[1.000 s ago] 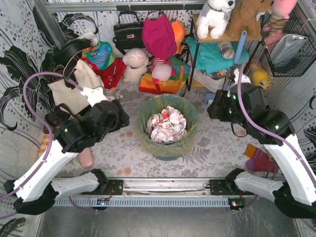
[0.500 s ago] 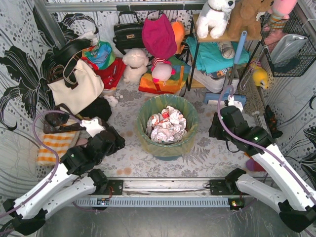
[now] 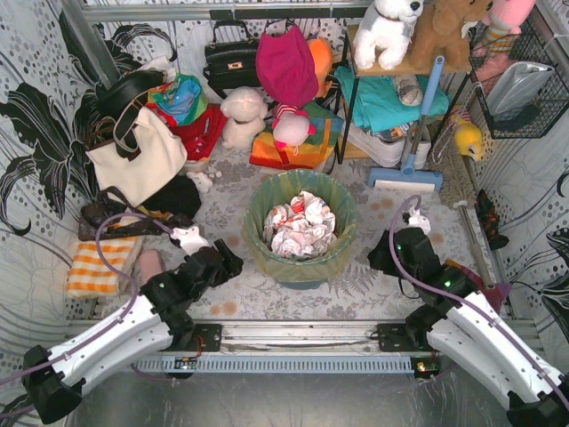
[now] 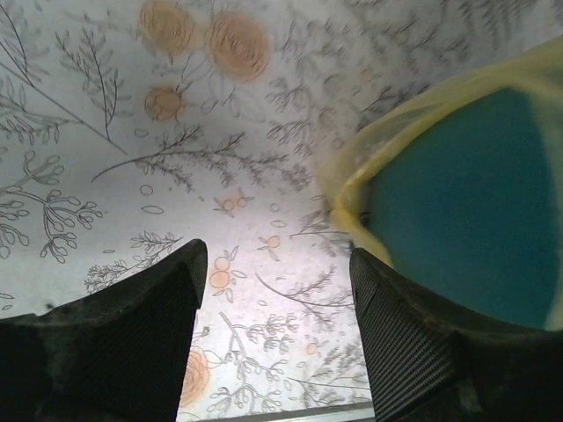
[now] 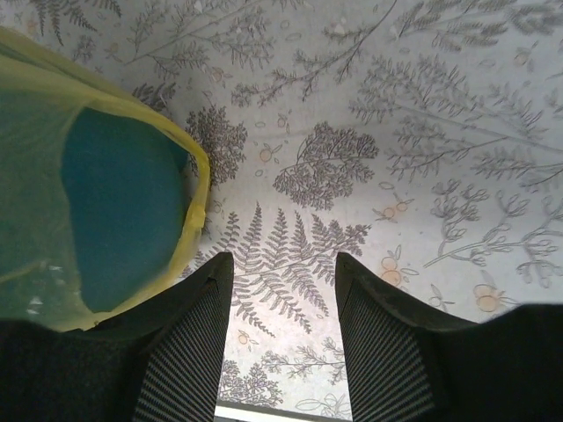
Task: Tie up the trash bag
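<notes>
The trash bag (image 3: 335,252), thin yellow-green plastic, lines the round teal bin (image 3: 300,276) at the middle of the floor cloth, its top folded over the rim. Crumpled white-and-red paper (image 3: 300,227) fills it. My left gripper (image 3: 227,261) is low beside the bin's left side, open and empty. In the left wrist view the bag's hem (image 4: 352,207) and bin wall (image 4: 466,211) show at right. My right gripper (image 3: 380,255) is low beside the bin's right side, open and empty. In the right wrist view the bag (image 5: 198,198) and bin (image 5: 114,202) show at left.
Handbags (image 3: 138,156), soft toys (image 3: 242,116) and clothes crowd the back wall. A shelf rack (image 3: 391,89) and a blue squeegee (image 3: 407,173) stand at back right. A striped cloth (image 3: 98,267) lies at left. A metal rail (image 3: 293,334) runs along the near edge.
Both arms have lowered and swung inward towards the bin. The left gripper came down and the right gripper came down-left, both now near the bin's sides. The bag has not moved.
</notes>
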Available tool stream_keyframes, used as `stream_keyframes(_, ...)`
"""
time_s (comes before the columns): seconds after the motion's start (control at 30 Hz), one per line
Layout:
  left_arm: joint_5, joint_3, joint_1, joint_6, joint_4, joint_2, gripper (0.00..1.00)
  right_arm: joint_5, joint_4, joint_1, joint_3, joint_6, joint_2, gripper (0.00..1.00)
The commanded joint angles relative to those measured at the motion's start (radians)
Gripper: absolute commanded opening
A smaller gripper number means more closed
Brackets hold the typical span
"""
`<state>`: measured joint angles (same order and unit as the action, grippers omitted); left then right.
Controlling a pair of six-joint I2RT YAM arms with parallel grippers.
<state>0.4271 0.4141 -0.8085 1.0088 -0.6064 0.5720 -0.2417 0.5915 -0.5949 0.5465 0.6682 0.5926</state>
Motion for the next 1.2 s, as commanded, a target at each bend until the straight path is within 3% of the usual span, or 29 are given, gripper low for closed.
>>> stream_keyframes(0.0,-0.044,-0.094,0.003,0.013,0.212,0.022,0.73,0.048,-0.161,0.005,-0.121,0.081,-0.058,0.5)
stream_keyframes(0.43,-0.087,-0.232,0.003,0.063,0.442,0.054,0.69,0.238,-0.475,0.003,-0.325,0.183,0.0,0.49)
stream_keyframes(0.63,-0.141,-0.243,0.003,0.013,0.553,0.124,0.68,0.3,-0.602,0.003,-0.374,0.211,0.07,0.46)
stream_keyframes(0.83,-0.161,-0.24,0.003,-0.042,0.665,0.218,0.67,0.317,-0.656,0.004,-0.382,0.209,0.113,0.43)
stream_keyframes(1.17,-0.123,-0.225,0.004,-0.046,0.751,0.311,0.54,0.329,-0.722,0.003,-0.377,0.206,0.179,0.43)
